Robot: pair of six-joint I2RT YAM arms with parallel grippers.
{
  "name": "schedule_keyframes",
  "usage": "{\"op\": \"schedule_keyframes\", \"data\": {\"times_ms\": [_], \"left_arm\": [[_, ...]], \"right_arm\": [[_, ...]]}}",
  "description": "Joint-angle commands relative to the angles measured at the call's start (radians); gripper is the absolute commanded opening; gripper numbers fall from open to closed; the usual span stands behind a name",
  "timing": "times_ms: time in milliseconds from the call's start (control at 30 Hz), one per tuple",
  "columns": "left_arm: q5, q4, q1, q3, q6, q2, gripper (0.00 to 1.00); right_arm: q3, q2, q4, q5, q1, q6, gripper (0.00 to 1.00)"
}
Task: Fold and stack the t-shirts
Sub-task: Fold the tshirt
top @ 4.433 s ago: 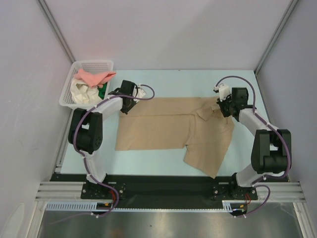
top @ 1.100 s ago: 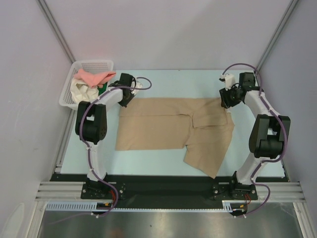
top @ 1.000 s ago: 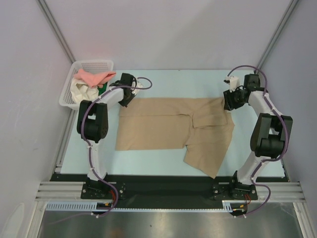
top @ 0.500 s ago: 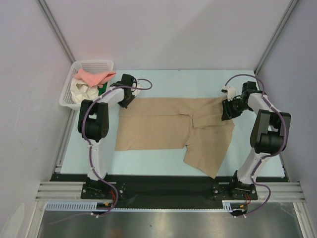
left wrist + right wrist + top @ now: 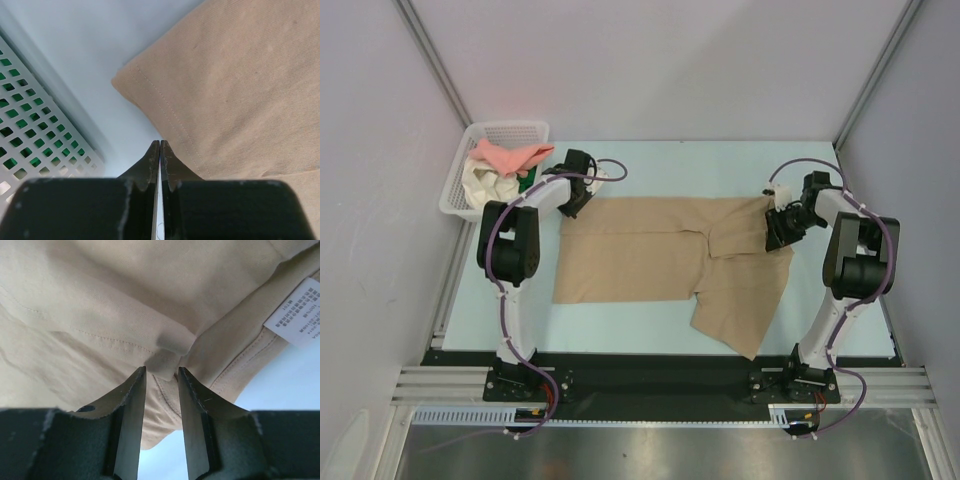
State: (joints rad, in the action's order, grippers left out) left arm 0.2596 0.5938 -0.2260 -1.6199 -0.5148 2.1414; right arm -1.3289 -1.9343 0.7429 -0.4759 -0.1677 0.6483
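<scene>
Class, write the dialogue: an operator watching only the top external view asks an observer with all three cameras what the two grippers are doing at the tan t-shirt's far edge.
Operator: Is the left gripper open over the tan t-shirt?
Observer: No. Its fingers are pressed together, with the tips right at the stitched hem near the corner.
Operator: And the right gripper?
Observer: Its jaws stand apart, with a small fold of tan cloth sitting between the tips.

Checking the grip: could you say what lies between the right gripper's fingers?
A small fold of the tan t-shirt, seen in the right wrist view.
</scene>
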Motion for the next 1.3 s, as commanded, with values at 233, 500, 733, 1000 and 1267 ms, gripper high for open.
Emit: {"op": "schedule_keyframes", "data": {"times_ms": [233, 500, 733, 1000, 1267], "left_arm": [[0.023, -0.012, -0.001, 0.009, -0.004, -0.021, 0.04], [0.015, -0.022, -0.001, 0.008, 0.004, -0.014, 0.04], [0.010, -0.022, -0.001, -0.009, 0.001, -0.003, 0.04], [0.007, -0.023, 0.001, -0.015, 0.006, 0.000, 0.04], [0.020, -0.029, 0.001, -0.003, -0.007, -0.015, 0.04]], "right_arm": [[-0.012, 0.006, 0.012, 0.002, 0.019, 0.014, 0.08], [0.016, 0.109, 0.068, -0.006, 0.017, 0.025, 0.00], [0.069, 0.162, 0.096, -0.012, 0.027, 0.034, 0.00], [0.070, 0.175, 0.119, -0.020, 0.031, 0.045, 0.00], [0.054, 0.170, 0.165, -0.016, 0.028, 0.076, 0.00]]}}
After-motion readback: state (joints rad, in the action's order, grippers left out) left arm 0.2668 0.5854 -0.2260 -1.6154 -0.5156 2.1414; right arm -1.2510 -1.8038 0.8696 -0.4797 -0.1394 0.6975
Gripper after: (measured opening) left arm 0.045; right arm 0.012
